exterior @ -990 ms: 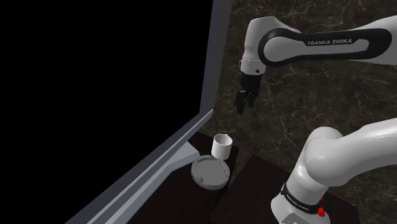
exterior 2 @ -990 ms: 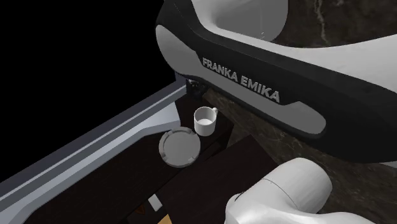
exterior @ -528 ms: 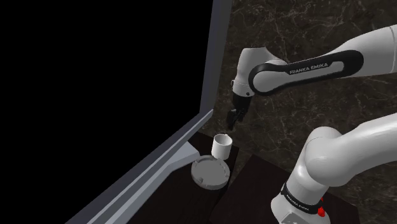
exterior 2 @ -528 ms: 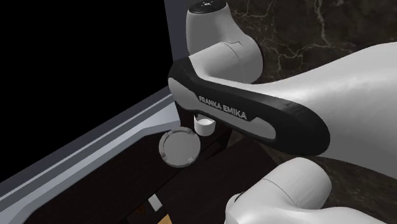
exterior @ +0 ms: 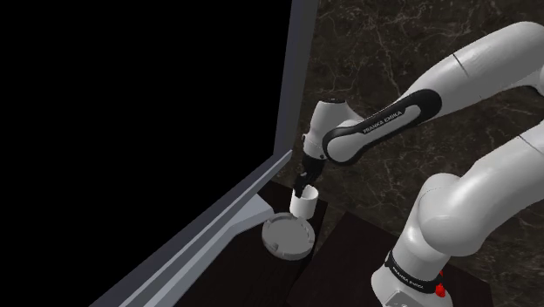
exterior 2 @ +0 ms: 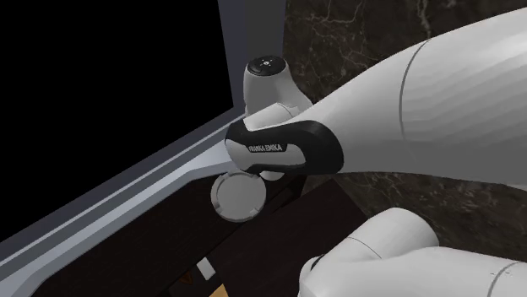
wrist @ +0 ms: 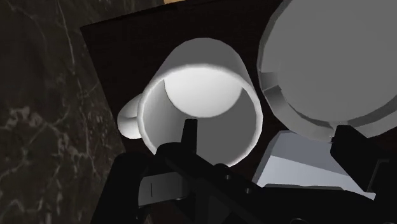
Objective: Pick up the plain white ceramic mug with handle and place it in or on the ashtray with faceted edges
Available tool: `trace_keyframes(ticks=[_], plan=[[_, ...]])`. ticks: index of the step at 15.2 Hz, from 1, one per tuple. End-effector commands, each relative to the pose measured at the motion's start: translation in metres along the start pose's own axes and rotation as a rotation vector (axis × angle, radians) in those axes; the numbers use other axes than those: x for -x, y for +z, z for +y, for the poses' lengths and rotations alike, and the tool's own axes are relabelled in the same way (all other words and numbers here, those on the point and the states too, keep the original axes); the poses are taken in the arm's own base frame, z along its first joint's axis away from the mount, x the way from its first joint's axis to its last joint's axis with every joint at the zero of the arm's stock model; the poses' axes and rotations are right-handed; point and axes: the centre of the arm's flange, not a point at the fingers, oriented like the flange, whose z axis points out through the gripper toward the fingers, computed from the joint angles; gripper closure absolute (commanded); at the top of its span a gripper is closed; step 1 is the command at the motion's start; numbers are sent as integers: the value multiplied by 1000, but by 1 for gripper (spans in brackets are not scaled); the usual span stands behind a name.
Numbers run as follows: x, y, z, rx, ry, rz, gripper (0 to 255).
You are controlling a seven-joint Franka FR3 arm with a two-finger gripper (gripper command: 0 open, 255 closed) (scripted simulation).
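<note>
Hovering over the smooth round mug (wrist: 200,83), the claw (wrist: 266,128) gapes wide, gripping nothing.

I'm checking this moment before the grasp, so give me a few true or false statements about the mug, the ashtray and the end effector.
1. The mug stands upright. True.
2. The mug sits inside the ashtray. False: it stands beside the ashtray.
3. The end effector is open. True.
4. The end effector grips the mug's handle. False: the handle is untouched, on the side of the mug away from the ashtray.
</note>
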Motion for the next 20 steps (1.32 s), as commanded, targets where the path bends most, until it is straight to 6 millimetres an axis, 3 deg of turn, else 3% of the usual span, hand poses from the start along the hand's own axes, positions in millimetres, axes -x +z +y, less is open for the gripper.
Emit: trace_keyframes(ticks=[1,9,17,18,20], plan=[[-5,24,-1,-9,-9,23,0],[-7,67,-2,-10,-10,25,0],[-7,67,-2,-10,-10,25,0],[-7,67,-2,-10,-10,25,255],[-7,67,-2,-10,-10,25,255]])
